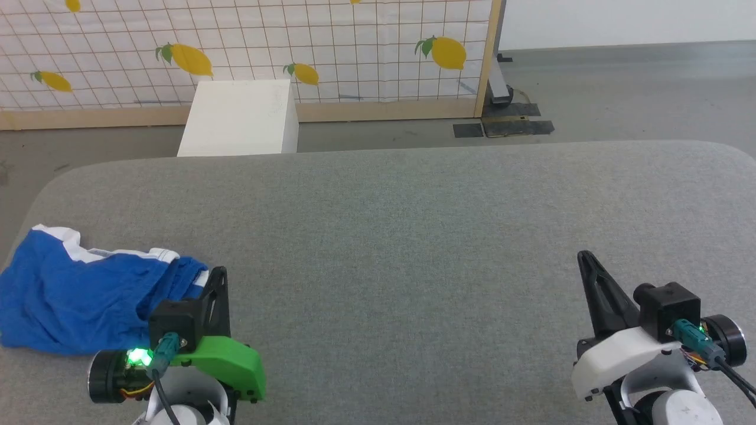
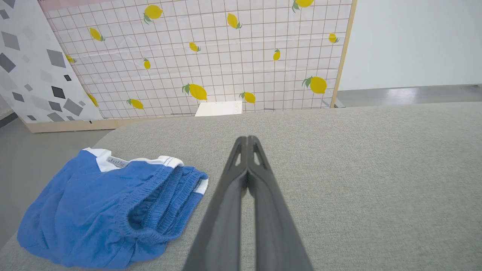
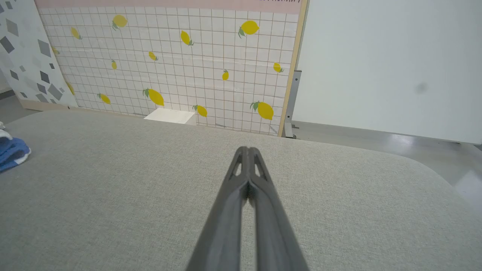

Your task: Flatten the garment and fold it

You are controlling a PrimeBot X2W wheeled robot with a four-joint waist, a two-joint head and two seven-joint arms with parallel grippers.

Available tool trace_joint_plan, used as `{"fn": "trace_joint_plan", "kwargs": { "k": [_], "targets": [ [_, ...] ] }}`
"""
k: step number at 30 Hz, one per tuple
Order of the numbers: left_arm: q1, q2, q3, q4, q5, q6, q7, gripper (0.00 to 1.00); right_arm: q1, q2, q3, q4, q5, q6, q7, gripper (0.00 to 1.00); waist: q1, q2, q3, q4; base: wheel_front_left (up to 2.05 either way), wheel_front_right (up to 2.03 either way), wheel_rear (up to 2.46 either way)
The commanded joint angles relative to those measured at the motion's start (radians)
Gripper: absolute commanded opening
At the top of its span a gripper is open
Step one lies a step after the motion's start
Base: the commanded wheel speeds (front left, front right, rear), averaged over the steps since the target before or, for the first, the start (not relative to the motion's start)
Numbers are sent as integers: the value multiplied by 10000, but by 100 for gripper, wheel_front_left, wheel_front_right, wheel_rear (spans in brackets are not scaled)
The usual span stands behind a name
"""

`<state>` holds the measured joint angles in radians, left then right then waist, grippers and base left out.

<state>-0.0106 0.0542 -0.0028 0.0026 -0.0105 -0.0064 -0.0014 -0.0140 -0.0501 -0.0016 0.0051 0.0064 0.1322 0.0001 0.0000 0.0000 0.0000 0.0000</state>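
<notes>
- Leftmost, the shorts (image 1: 77,295) lie crumpled near the left edge of the surface (image 1: 413,224), toward its near left corner, with one side reaching that edge.
- Their white waistband (image 1: 88,252) runs along the far side. In the left wrist view a small label (image 2: 117,162) shows on it, and a gathered hem (image 2: 150,210) gapes toward the near right.
- Just right of the shorts (image 2: 94,210) is the left gripper (image 1: 218,274), its body green. In the left wrist view its fingers (image 2: 263,210) are pressed together, tips meeting, with nothing between them. The left gripper (image 2: 247,140) points toward the far edge, and in that wrist view bare surface shows between it and the cloth.
- Beyond the far edge a white box (image 1: 239,118) stands on the floor before a lemon-print screen (image 1: 331,53).
- Near the near right corner is the right gripper (image 1: 585,255), its body white, well apart from the shorts.
- Its own view shows the right gripper (image 3: 247,149) pressed together and gripping nothing, over bare surface. A blue bit of the shorts (image 3: 11,152) sits at that view's left border.
</notes>
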Motion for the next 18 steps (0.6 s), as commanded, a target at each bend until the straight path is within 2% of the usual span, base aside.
{"fn": "trace_joint_plan", "kwargs": {
  "k": [1,13,14,18],
  "targets": [
    [106,-40,28,-26,105,64,14,0,140,-1,16,-51,-64,-15,-1,0,0,0,0,0,0,0,0],
    [106,-40,28,-26,105,64,14,0,140,-1,16,-51,-64,-15,-1,0,0,0,0,0,0,0,0],
    [0,0,0,0,0,0,0,100,0,0,2,0,0,0,0,100,0,0,0,0,0,0,0],
    [4,1,-39,24,-31,-4,-29,100,21,0,-14,33,55,0,-32,100,0,0,1,-1,0,0,0]
  ]
}}
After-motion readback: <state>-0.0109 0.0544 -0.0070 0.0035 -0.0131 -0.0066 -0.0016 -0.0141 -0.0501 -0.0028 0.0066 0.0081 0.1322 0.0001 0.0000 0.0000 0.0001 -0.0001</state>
